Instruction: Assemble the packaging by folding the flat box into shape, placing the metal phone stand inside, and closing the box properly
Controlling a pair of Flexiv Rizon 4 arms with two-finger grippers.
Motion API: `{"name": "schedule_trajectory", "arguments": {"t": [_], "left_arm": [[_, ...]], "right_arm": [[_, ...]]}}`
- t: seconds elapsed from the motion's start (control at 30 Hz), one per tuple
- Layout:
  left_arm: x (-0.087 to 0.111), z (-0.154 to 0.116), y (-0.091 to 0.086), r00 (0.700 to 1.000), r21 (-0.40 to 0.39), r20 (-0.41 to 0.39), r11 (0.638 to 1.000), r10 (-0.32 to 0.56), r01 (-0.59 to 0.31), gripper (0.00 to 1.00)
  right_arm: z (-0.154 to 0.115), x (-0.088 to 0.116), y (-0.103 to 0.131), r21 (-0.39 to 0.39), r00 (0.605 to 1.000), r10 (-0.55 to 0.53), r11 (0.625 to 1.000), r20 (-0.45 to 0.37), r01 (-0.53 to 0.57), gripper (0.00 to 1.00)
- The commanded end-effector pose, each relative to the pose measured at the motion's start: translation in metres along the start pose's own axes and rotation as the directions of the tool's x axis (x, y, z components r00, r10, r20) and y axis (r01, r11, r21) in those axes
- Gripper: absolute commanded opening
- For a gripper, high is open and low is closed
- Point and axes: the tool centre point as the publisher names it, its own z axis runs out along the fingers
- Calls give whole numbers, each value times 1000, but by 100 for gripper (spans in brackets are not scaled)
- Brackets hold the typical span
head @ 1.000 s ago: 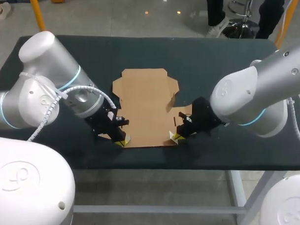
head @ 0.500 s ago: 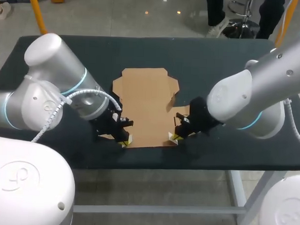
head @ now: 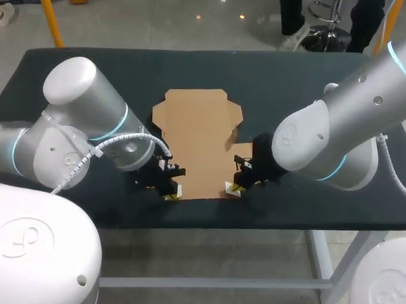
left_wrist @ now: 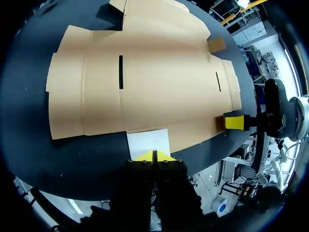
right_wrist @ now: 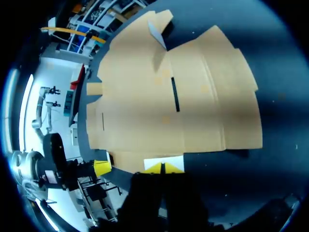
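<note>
The flat cardboard box (head: 200,135) lies unfolded in the middle of the dark table. My left gripper (head: 171,193) is at its near left corner and my right gripper (head: 234,188) at its near right corner. In the left wrist view the box (left_wrist: 159,92) spreads ahead of the left gripper (left_wrist: 154,155), whose yellow tips are shut against a small upturned white flap (left_wrist: 148,141). The right wrist view shows the same: the right gripper (right_wrist: 163,167) is shut, its tips at a white flap (right_wrist: 164,162) on the box (right_wrist: 178,111) edge. No phone stand is in view.
The table's near edge (head: 207,222) runs just behind both grippers. Each wrist view catches the other arm's yellow tip: the right arm's tip (left_wrist: 235,122) in the left wrist view, the left arm's tip (right_wrist: 101,167) in the right wrist view. Dark tabletop surrounds the box (head: 292,82).
Both grippers have slid inward along the box's near edge, toward each other. Small white flaps now show at their tips. The box itself has stayed put.
</note>
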Motion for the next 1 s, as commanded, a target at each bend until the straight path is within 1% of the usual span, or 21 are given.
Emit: {"name": "schedule_trajectory", "arguments": {"t": [0.03, 0.23, 0.4, 0.53, 0.77, 0.83, 1.0], "left_arm": [[3, 11, 0, 1000, 14, 21, 1000, -3, 3, 0], [1, 18, -3, 998, 39, 49, 999, -29, 28, 0], [-1, 21, -3, 998, 41, 53, 998, -40, 38, 0], [-2, 21, -3, 997, 43, 53, 998, -47, 45, 0], [0, 7, -1, 998, 71, 46, 997, -42, 38, 0], [0, -2, -1, 998, 93, 44, 995, -42, 37, 0], [-2, -26, -5, 999, 111, 18, 993, -37, 35, 0]], "right_arm": [[8, 0, -2, -12, 1000, 1, 1000, 28, -1, 0], [18, -7, -3, -14, 998, 9, 1000, 56, -8, 0], [26, -14, -2, -4, 997, 28, 1000, 70, -28, 0], [27, -16, -2, -1, 997, 33, 999, 70, -33, 0], [9, -9, -4, -29, 999, 22, 999, 36, -21, 0], [1, -7, -3, -35, 1000, 17, 999, 13, -17, 0], [-20, -7, 0, -28, 998, 14, 999, -64, -16, 0]]}}
